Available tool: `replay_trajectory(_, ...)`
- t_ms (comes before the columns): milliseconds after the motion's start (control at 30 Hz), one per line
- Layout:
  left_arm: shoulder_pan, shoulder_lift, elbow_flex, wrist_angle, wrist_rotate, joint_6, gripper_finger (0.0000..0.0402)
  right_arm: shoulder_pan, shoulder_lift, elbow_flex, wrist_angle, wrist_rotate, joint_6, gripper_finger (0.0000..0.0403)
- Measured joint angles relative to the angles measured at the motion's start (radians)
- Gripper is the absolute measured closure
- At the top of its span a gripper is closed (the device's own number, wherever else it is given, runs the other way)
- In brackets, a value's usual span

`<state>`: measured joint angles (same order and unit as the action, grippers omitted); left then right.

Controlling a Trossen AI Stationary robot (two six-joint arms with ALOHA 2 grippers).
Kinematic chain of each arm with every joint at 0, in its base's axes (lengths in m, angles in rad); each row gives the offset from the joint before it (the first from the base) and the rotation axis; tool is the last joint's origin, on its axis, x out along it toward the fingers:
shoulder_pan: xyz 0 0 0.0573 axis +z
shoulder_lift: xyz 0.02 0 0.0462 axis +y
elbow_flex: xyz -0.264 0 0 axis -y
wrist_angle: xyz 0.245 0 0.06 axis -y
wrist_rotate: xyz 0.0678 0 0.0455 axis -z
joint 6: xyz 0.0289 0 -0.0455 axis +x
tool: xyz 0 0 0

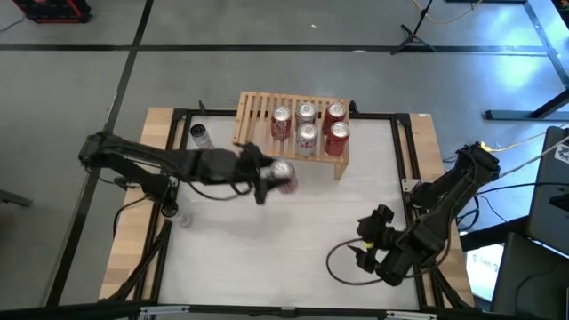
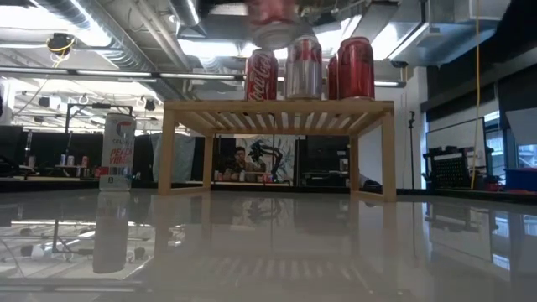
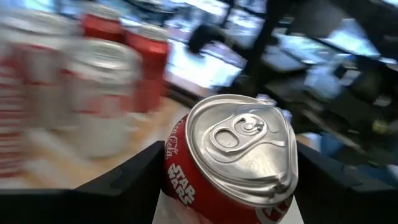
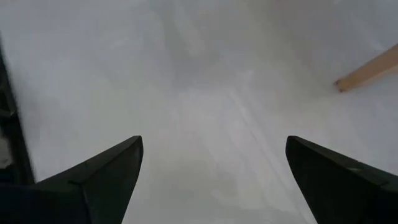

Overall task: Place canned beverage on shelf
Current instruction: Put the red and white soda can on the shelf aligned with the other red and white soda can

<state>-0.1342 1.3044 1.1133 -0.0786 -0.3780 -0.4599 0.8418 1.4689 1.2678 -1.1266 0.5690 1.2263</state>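
the left tool (image 1: 277,178) is gripping a red star wars can (image 3: 233,162) just off the near edge of the shelf (image 1: 258,111), where five cans (image 1: 308,127) are already crowding the right half. a lone can (image 1: 198,136) is standing on the surface (image 1: 267,258) left of the shelf, while the right tool (image 1: 366,244) is waiting open near the right.

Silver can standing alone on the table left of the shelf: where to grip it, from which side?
Grip the silver can across its mid-body, coming in level from the table's open front side. It stands upright and alone beside the shelf, so nothing crowds its round sides.
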Motion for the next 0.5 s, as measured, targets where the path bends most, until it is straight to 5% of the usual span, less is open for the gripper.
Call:
replay_trajectory(200,0.128,-0.071,0.0,-0.07,-0.056,0.003,0.013,-0.074,0.0,0.0,0.0,0.018,0.0,0.002)
replay_trajectory(500,0.26,-0.004,-0.002,-0.067,0.005,0.008,0.0129,-0.132,0.0,0.0,0.002,0.023,-0.001,0.002)
